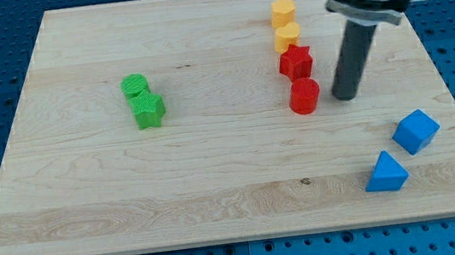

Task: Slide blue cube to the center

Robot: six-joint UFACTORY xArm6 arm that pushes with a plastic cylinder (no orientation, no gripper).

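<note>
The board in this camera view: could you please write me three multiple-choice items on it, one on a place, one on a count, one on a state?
1. Where does the blue cube lie?
A. the view's lower right
B. the board's centre
C. the view's top left

2. How many yellow blocks are there?
A. one
B. two
C. four

3. Does my tip touch the blue cube?
A. yes
B. no, it stands apart, beside the red cylinder
C. it is out of view

Key: 1 A, the cube sits near the right edge above the blue triangular block. 2 B, a yellow block and another yellow block. 3 B, bare board separates them.
</note>
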